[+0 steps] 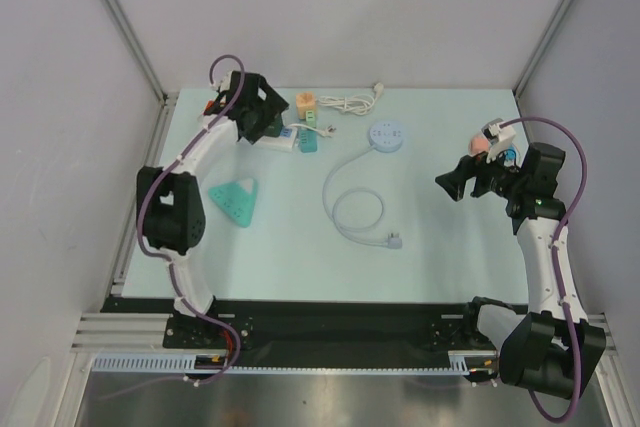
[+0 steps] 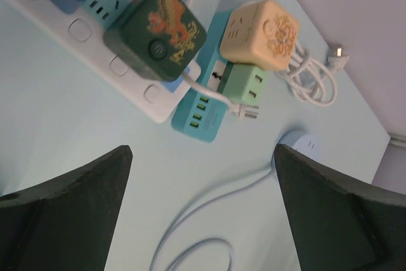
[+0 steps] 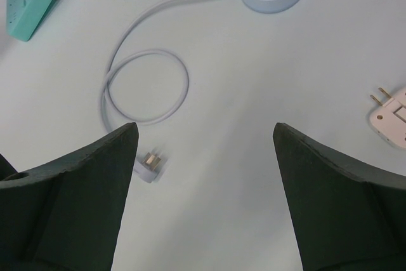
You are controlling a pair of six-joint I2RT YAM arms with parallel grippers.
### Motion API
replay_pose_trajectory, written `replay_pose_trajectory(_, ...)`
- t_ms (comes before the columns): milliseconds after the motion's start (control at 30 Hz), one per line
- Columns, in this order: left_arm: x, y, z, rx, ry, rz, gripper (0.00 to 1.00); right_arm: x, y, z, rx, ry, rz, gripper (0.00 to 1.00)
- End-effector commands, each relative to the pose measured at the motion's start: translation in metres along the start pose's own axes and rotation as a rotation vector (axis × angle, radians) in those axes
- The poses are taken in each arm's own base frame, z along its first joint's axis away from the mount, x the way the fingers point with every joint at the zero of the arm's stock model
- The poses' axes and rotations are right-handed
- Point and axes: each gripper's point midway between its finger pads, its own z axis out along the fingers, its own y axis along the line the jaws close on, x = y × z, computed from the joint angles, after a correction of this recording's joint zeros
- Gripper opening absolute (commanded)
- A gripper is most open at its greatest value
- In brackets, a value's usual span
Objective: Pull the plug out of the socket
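The left fingers are spread wide, pinching nothing. Ahead of the tips, not touching them, the dark green cube plug with gold dragon print sits on the white plastic socket strip. The right fingers are also spread, empty.

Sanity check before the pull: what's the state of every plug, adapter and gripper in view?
dark green cube adapter: seated on white power strip
small white plug: loose, prongs bare
round socket's plug: unplugged, lying loose
pink adapter: unplugged, prongs bare
left gripper: open, empty
right gripper: open, empty
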Motion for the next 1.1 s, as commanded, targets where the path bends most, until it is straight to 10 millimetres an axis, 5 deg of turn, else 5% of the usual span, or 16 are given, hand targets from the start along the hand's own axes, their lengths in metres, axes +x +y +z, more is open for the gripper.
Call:
replay_pose_trajectory(0, 0.001, 0.012, 0.012, -0.17, 0.055, -0.069, 1.0, -0.009, 0.002, 0.0, -0.014, -0.032, -0.013, 0.93)
replay_pose_trajectory(367, -0.013, 0.001, 0.055, -0.229, 0.041, -0.203, 1.0, -0.01, 0.005, -0.001, -0.028, -0.037, -0.006, 0.93)
replay_pose_trajectory(633, -0.017, 0.023, 0.079, -0.355, 0.031, -0.295, 0.99, -0.011, 0.005, -0.001, -0.029, -0.039, -0.008, 0.93)
replay_pose_trajectory(933, -0.028, 0.02, 0.101, -0.351, 0.011, -0.357, 0.99, -0.01, 0.003, 0.0, -0.021, -0.032, -0.002, 0.93)
replay_pose_trajectory(1067, -0.023, 0.038, 0.108, -0.407, 0.022, -0.373, 0.97, -0.009, 0.001, 0.0, -0.013, -0.03, -0.003, 0.93)
